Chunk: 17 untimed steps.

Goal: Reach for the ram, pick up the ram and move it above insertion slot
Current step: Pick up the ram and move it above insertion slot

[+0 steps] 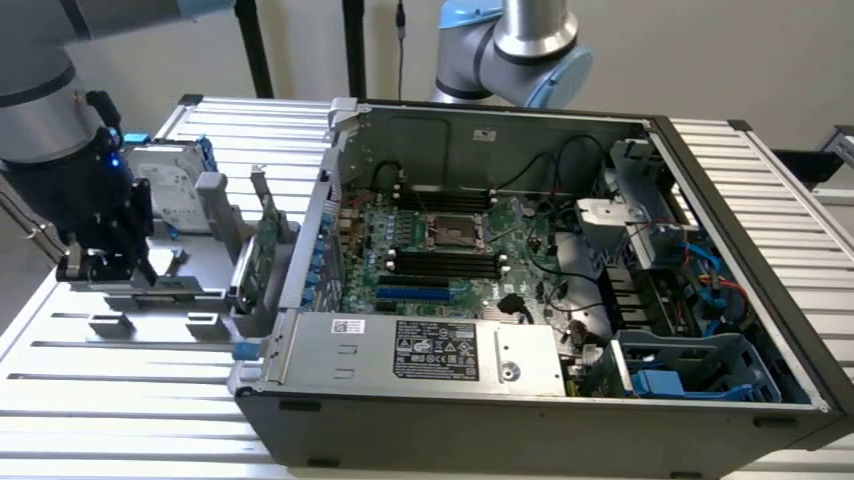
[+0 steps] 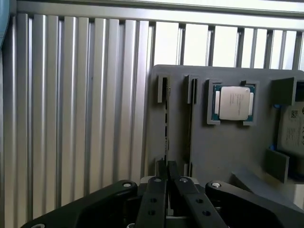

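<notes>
i'm pinching the gripper [image 2: 167, 166] narrow on the ram [image 2: 166, 123], edge-up in its grey holder [image 2: 228, 152]; it's probably light, stiff and fragile, so i'm gripping its bare edges.

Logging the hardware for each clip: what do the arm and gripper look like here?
The arm has silver-grey metal tubes with light blue joint caps. A small blue light glows at its wrist. The gripper is matte black, with angular bars and small silver bolt heads.
</notes>
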Tool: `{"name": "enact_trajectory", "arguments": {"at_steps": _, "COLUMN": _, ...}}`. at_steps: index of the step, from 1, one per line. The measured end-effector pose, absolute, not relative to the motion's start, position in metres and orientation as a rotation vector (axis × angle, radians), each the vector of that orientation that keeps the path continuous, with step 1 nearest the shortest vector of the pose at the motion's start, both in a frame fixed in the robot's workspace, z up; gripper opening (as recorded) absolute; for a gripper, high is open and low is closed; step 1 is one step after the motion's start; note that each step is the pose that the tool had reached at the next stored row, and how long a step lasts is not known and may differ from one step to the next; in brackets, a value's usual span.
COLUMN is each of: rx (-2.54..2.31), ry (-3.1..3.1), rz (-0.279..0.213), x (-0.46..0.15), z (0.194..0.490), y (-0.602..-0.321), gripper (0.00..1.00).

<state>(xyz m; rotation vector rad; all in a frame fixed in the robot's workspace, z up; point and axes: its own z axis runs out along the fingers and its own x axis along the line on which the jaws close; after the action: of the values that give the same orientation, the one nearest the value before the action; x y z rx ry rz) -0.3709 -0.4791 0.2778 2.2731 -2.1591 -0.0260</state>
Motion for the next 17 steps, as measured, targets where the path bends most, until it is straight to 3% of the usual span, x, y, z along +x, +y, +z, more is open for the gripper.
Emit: {"name": "enact_trajectory", "arguments": {"at_steps": 17, "rx": 2.272, "ry": -2.158, "rz": -0.039, "x": -0.318, "z": 0.355, "y": -0.479, "gripper": 0.13}}
